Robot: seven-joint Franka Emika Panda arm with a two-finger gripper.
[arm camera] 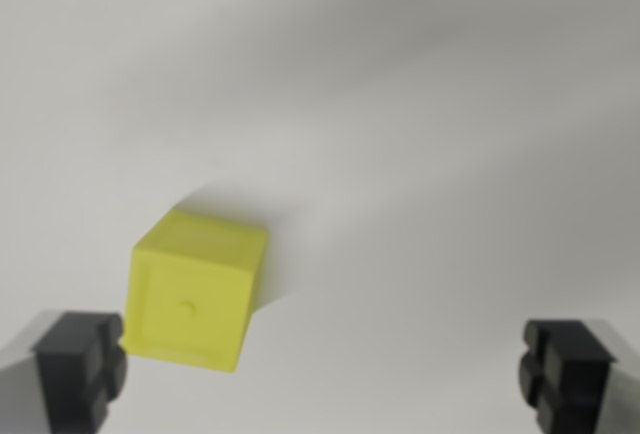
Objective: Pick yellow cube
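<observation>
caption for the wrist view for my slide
Open jaws hover over a yellow cube on a white table, cube nearer the view's left finger.

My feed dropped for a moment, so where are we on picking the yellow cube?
Done: the gripper is open and near the small yellow plastic cube. In hand: lining up. The cube sits on the plain white surface, off-centre toward the wrist view's left, close by the black finger pad on that side; whether they touch is unclear. Left: centre the cube between the pads, close, lift.
</observation>
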